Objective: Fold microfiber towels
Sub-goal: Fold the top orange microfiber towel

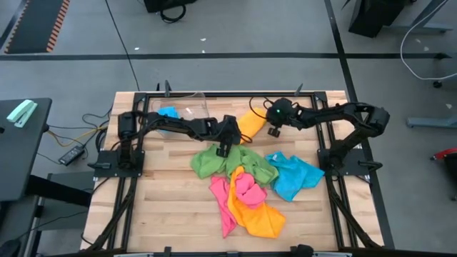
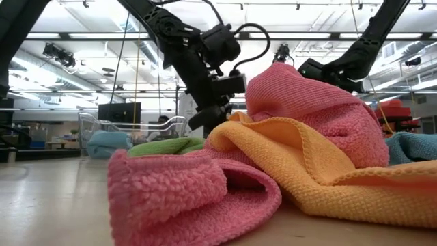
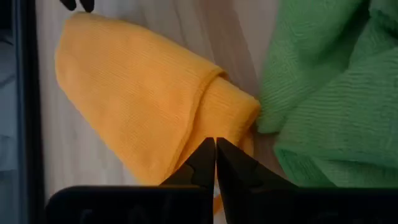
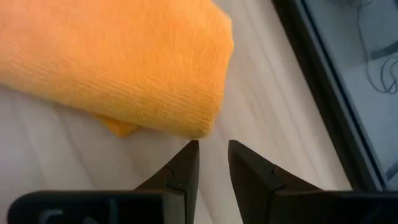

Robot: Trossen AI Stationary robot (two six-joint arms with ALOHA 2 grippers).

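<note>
Orange towel (image 4: pixel 118 62) folded — left fingers (image 3: pixel 215 163) shut, empty; right fingers (image 4: pixel 212 163) slightly apart, empty.

A clear plastic bin (image 1: pixel 187 108) sits on the wooden table (image 1: pixel 164 207), seemingly near its back edge

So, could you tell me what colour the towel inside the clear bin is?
Blue towel, seen best in the high view.

Folded towel (image 1: pixel 251 124) lies behind the towel heap (image 1: pixel 250 189), bin (image 1: pixel 187 108) leftward.
</note>
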